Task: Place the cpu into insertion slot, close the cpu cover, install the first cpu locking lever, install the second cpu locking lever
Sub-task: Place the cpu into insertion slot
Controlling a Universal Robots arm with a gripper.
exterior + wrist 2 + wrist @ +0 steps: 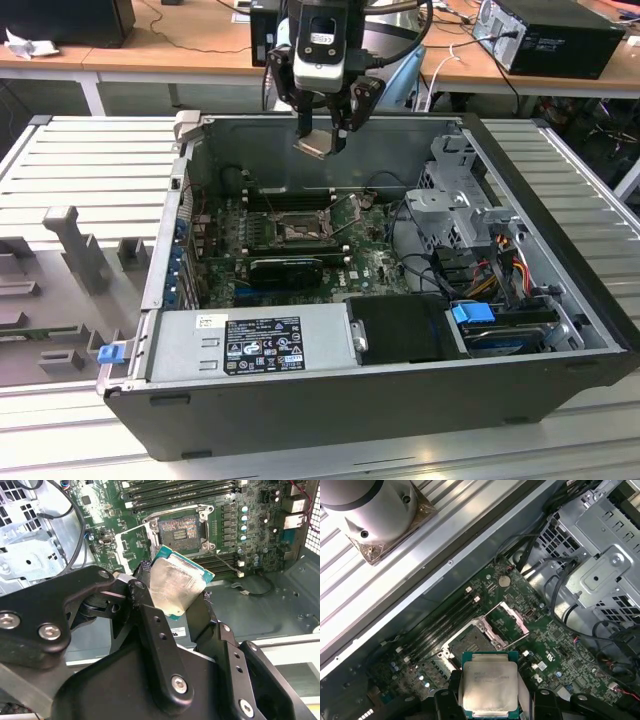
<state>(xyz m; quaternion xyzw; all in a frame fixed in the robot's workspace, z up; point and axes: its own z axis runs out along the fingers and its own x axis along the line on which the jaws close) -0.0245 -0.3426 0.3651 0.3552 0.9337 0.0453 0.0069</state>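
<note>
Cpu point(490, 687) is clamped in my gripper point(321, 140), held high over the case point(350, 410), well apart from the bare insertion slot point(468, 642). I see the cpu cover point(507, 622) flipped open beside it; memory slots point(442, 625) run alongside, with open room above.

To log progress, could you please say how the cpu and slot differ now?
The cpu is gripped in the tool above the board; the slot lies on it, uncovered and empty. The cpu shows a plain metal face; the slot a dark recess. Both are square.
</note>
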